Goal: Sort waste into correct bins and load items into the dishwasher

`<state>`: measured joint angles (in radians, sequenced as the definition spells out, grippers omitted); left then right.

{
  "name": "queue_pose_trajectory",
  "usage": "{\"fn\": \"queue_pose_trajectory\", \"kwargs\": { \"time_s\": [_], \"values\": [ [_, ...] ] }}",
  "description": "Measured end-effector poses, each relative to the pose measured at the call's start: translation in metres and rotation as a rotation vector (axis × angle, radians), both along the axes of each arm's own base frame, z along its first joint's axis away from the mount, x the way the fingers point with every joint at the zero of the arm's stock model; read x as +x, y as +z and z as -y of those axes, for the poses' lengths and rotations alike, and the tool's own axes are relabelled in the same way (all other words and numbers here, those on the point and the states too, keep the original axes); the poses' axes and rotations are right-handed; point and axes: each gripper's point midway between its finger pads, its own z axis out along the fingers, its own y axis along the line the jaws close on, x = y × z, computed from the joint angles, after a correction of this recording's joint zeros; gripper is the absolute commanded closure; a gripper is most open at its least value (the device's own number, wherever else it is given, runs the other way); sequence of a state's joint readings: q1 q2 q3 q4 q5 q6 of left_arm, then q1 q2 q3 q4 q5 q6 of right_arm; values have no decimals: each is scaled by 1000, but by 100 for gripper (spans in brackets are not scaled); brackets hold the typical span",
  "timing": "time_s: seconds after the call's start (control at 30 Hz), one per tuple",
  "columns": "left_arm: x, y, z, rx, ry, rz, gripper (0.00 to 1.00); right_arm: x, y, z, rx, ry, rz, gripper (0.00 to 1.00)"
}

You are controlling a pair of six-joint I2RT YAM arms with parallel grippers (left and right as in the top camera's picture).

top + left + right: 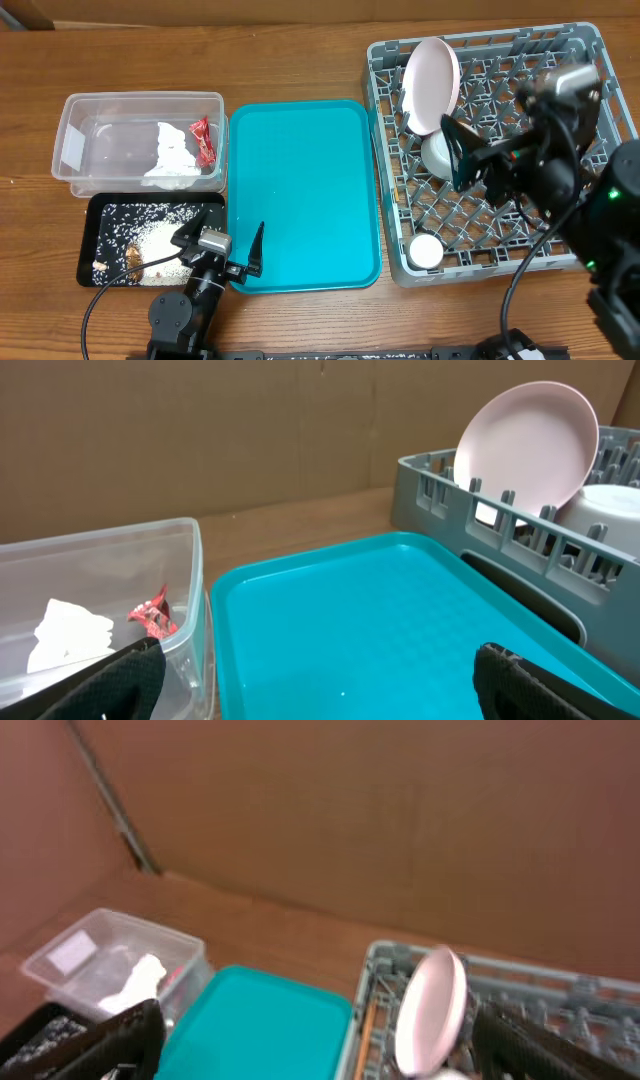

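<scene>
Holding the left gripper point(222, 240) spread wide and empty at the near edge, one finger over the black tray point(86, 240), the other over the teal tray point(300, 170). Hiding part of the rice scraps point(150, 232) beneath that arm, toward the near left corner. Showing the napkin point(170, 162) and red wrapper point(203, 140) in the clear tub point(70, 110) just behind, the wrapper's long axis running near to far. Hanging the right gripper point(462, 155), fingers well apart and gripping nothing, over the grey rack point(590, 60) by the right edge, blocking much of its floor. Standing the pink plate point(432, 85) on edge, tilted, at the rack's far left, with the bowl point(437, 158) just nearer, half covered, orientation unclear, and the cup point(426, 250) at its near left corner.
</scene>
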<state>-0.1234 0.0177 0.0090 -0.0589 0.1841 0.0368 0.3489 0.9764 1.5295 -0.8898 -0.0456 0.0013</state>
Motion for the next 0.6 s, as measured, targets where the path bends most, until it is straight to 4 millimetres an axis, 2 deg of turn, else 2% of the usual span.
{"fn": "queue_pose_trajectory", "kwargs": {
  "time_s": [0.23, 0.3, 0.47, 0.6],
  "values": [
    [0, 0, 0, 0, 0, 1, 0, -7, -100, 27, -16, -75, -78, 0],
    [0, 0, 0, 0, 0, 0, 0, -12, -119, 34, -7, -94, -58, 0],
    [0, 0, 0, 0, 0, 1, 0, -23, -149, 54, 24, -164, 65, 0],
    [0, 0, 0, 0, 0, 1, 0, -28, -178, 62, 40, -187, 123, 0]
  ]
}}
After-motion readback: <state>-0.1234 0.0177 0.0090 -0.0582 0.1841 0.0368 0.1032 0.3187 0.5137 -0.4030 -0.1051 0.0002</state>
